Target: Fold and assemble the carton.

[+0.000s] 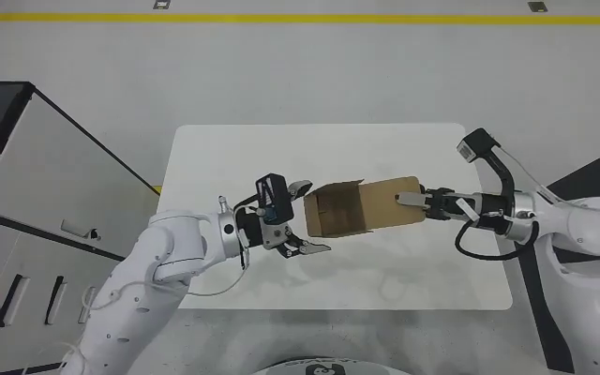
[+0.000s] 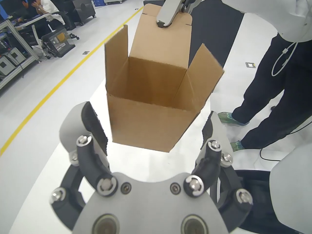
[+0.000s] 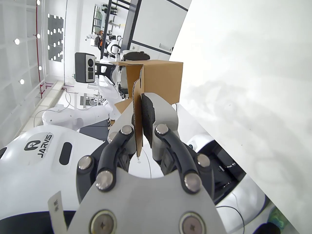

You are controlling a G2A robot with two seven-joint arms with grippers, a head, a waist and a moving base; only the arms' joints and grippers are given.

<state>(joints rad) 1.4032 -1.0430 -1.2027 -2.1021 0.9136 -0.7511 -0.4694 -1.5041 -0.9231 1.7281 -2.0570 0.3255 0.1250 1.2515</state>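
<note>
Carton, hidden parts: you get no look at its underside, so you cannot tell whether it rests on the table or hangs just above it. Its inner depth drops out of sight below the front wall in the left wrist view, so the far end cannot be judged. The tip of the long flap is covered by the fingers clamping it.
Carton, look: plain brown corrugated cardboard, squared up into a box shape. You see into its open mouth from the top view and the left wrist view. Two side flaps stand spread outward and one long tuck flap stretches toward the right arm.
Carton, place: over the middle of the table, between the two grippers.
Right gripper: pinched on the outer end of the long flap, one finger on each face of the cardboard.
Left gripper: fingers spread wide with nothing held, just beside the carton's mouth end; you cannot tell whether either finger touches it.
Table: white top with rounded corners.
</note>
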